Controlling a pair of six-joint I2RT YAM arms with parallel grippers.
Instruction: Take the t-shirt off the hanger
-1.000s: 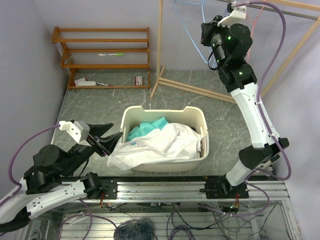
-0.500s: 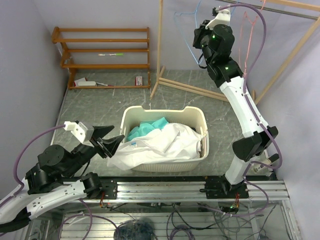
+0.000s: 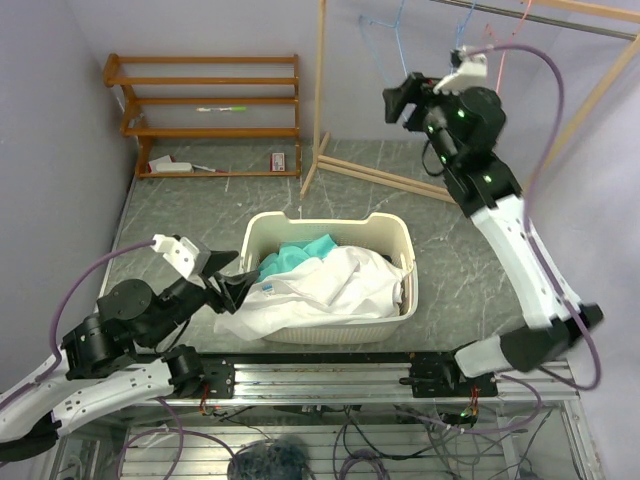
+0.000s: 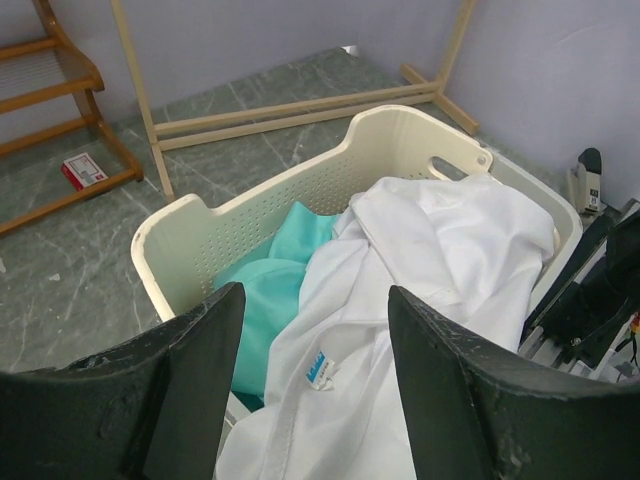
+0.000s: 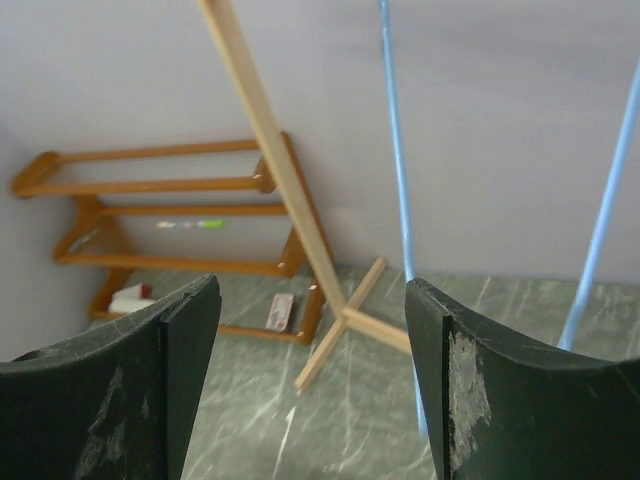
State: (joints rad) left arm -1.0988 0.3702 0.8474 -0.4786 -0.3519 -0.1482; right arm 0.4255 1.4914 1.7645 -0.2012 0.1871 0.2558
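Back-left corner of the tabletop: a wooden shelf rack (image 3: 210, 85) stands against the wall with small items on its shelves.
Left gripper (image 3: 237, 278): near the tabletop's near-left edge, released, its jaws partly open with nothing between them. It hovers just beside the basket's left end and is aimed at the white cloth.
Laundry basket (image 3: 330, 217): a cream plastic basket standing mid-tabletop, close to the near edge.
T-shirt (image 3: 340, 285): white, heaped in the basket on top of a teal garment (image 3: 295, 255). One part spills over the near-left rim, and a small neck label (image 4: 320, 372) faces up.
How it handles: by the look of it soft, light and limp. It will sag and trail from any single pinch, and the overhanging part could drag the rest out.
Where to hold: probably a bunched fold at the collar near the label, or the thick hem on the rim, and not a single flat layer.
Blue wire hanger (image 5: 395, 150): hangs bare from the rail above the far-right edge, beside the wooden clothes-rack leg (image 3: 320, 100).
Right gripper (image 3: 393, 103): raised high near the hanger, jaws parted, gripping nothing. The blue wire runs beyond its fingers, apart from them.
Progress: the shirt looks to be off the hanger.
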